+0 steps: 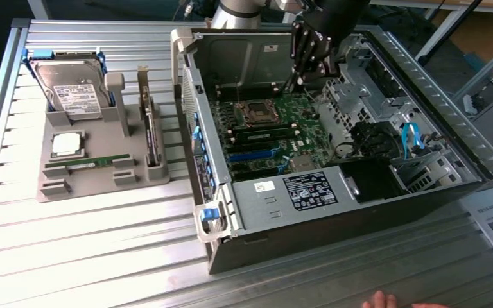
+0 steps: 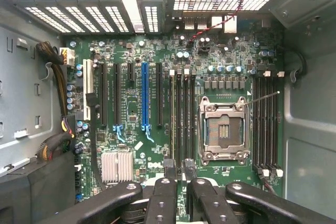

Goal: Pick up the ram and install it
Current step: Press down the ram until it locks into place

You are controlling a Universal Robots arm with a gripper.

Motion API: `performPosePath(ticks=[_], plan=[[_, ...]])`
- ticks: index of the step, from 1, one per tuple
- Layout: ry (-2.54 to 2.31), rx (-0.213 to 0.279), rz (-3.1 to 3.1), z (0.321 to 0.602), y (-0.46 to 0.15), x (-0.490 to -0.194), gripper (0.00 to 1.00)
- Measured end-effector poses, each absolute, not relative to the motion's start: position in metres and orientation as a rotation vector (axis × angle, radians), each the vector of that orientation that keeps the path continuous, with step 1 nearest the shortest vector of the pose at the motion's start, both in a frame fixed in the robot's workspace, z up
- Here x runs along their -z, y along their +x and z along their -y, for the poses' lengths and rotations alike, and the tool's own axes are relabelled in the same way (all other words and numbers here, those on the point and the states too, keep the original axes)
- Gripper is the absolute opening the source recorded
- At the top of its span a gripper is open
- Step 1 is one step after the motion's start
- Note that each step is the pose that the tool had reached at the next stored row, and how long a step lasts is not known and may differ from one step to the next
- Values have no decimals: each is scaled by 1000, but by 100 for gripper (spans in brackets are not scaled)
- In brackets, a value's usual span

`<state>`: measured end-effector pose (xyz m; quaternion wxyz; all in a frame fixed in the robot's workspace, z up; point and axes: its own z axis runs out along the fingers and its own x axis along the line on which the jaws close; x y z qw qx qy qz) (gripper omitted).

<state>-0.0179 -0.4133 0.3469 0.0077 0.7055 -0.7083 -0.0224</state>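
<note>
One ram (image 1: 88, 163), a slim green stick, lies flat in the grey holder (image 1: 75, 186) at the exterior view's left. Another slim green stick (image 2: 172, 114) stands in a memory slot just beside the empty processor socket (image 2: 223, 129). In the exterior view it shows as a thin green strip (image 1: 264, 132) below the socket. My gripper (image 1: 300, 82) hangs inside the open computer case (image 1: 341, 212), above the motherboard (image 2: 126, 61). Its two black fingertips (image 2: 179, 170) stand a narrow gap apart over the ends of the memory slots. Only the board shows between them.
The holder also carries a hard drive (image 1: 71, 93), a square silver processor (image 1: 67, 144) and an upright expansion card (image 1: 152, 131). Case walls, a drive cage (image 1: 358, 96) and cables (image 2: 58, 103) hem in the board. A person's hand (image 1: 384, 300) rests at the table's near edge.
</note>
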Motion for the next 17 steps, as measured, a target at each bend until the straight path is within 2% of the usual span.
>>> performPosePath(ticks=[1, 2, 17], plan=[[2206, 70, 2215, 413, -18, -347, 11], [2206, 70, 2215, 413, -18, -347, 10], [2205, 70, 2214, 415, 12, -347, 10]])
